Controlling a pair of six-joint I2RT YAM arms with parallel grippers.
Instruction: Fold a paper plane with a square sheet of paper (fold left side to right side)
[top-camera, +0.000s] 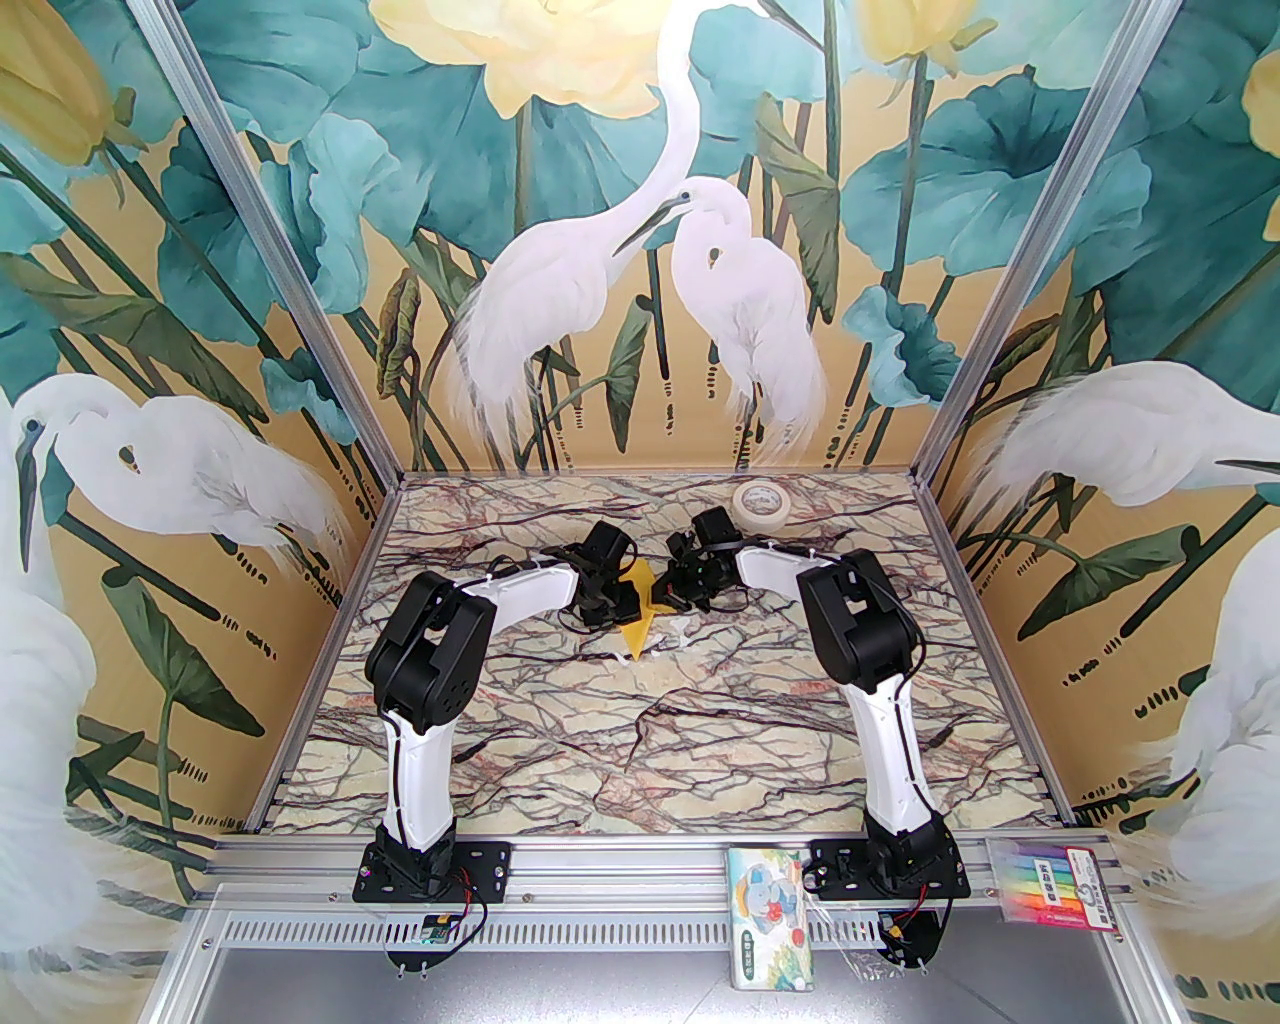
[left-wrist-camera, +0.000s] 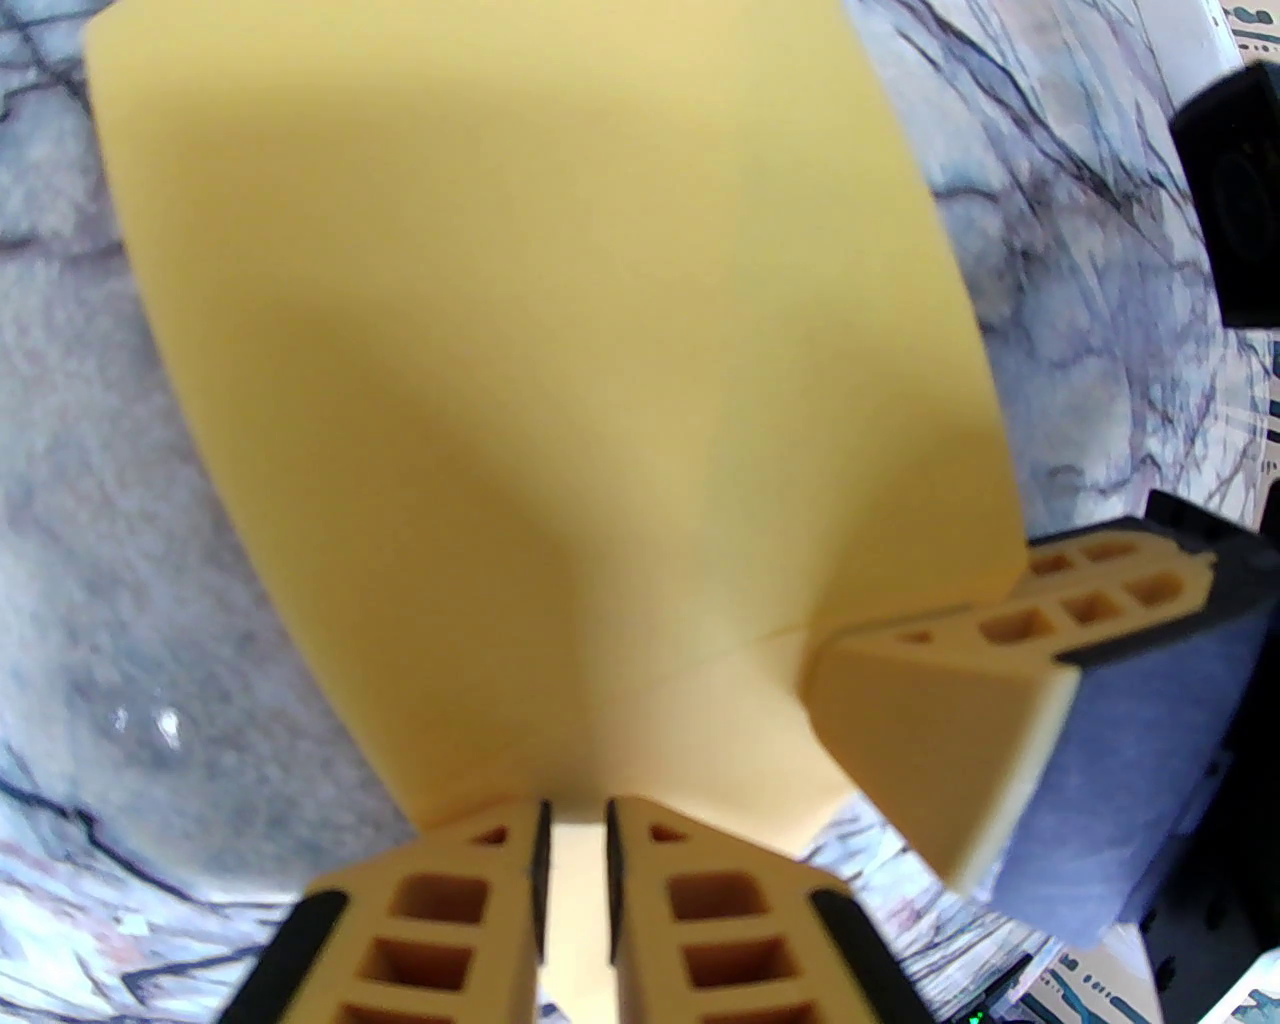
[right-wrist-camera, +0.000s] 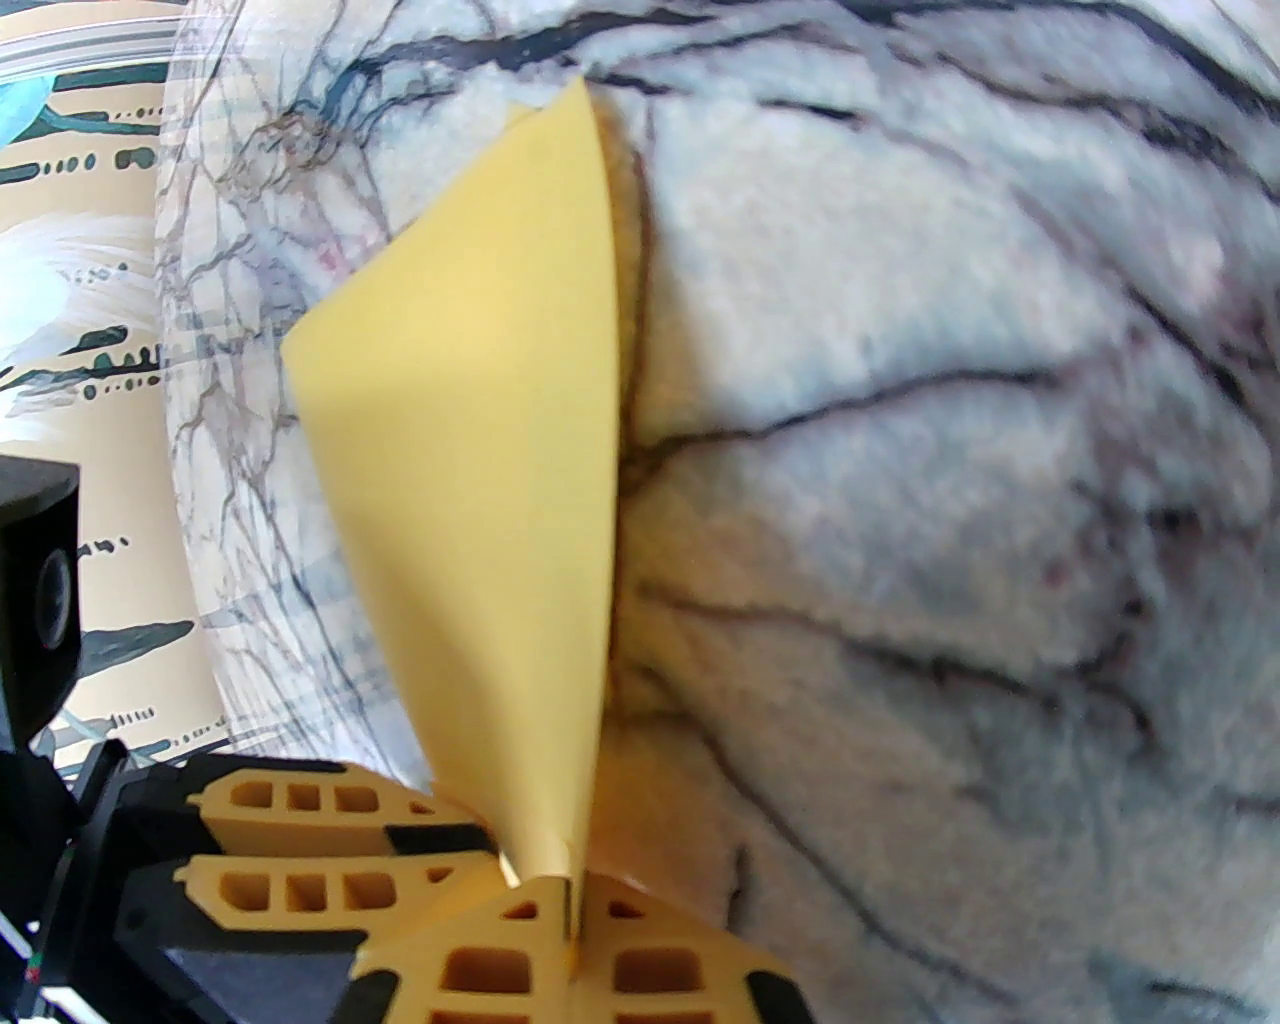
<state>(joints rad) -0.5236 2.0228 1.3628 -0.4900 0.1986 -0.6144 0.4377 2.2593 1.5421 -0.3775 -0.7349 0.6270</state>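
The yellow sheet (top-camera: 638, 620) is held up mid-table, touched by the slightly open left gripper (left-wrist-camera: 577, 815) and clamped by the right gripper (right-wrist-camera: 570, 885). The left-to-right fold seems half made; next, edges must be matched and creased flat.

two robot arms, the left arm (top-camera: 415, 760) and right arm (top-camera: 890, 740), each made of glossy white shells between bulky black joint housings, with thin black cables alongside, standing on black bolted base plates (top-camera: 485, 865). the left gripper (left-wrist-camera: 577, 815) and right gripper (right-wrist-camera: 572, 900) have mustard-yellow plastic fingers (left-wrist-camera: 440, 920) with square lattice holes, edged in black.
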